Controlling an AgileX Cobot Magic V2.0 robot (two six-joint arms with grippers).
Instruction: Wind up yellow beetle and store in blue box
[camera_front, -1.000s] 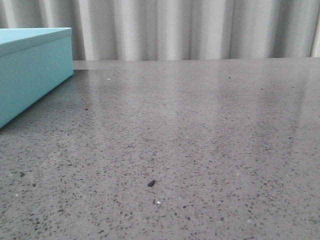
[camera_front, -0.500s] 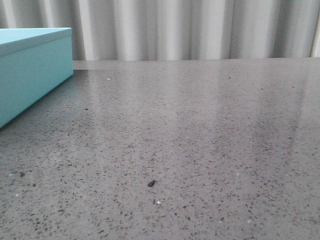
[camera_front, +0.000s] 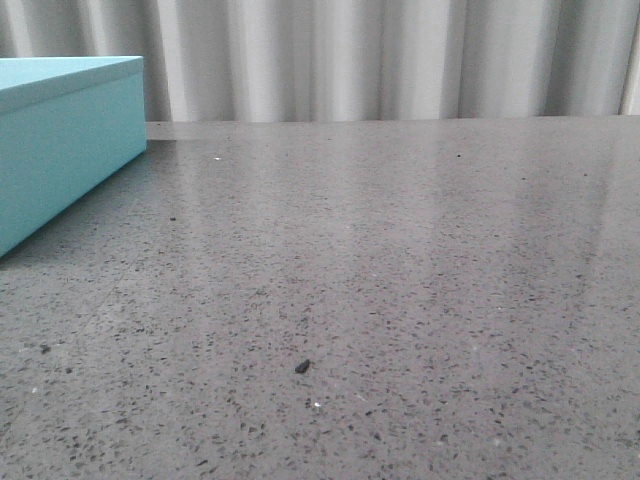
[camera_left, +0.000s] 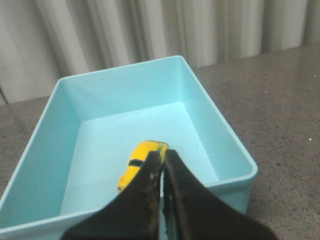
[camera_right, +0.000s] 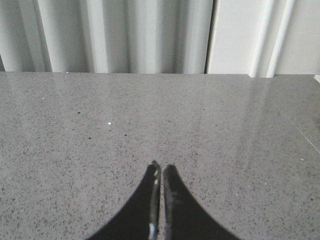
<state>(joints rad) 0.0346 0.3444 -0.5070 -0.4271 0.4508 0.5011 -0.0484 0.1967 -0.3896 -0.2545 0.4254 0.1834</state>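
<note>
In the left wrist view the blue box (camera_left: 227, 142) stands open with no lid on it. The yellow beetle (camera_left: 136, 163) lies on its floor, on its wheels. My left gripper (camera_left: 162, 154) is held nearly level just short of the box, pointing toward it. Its jaws are pressed together with nothing between them, and they hide part of the car. In the front view the blue box (camera_front: 60, 150) stands at the far left and its inside does not show. My right gripper (camera_right: 161, 168) is shut and empty over bare speckled table. Neither gripper shows in the front view.
The grey speckled table (camera_front: 400, 280) runs back to a pale pleated curtain (camera_front: 380, 60). A small dark crumb (camera_front: 302, 367) lies on the table near the front.
</note>
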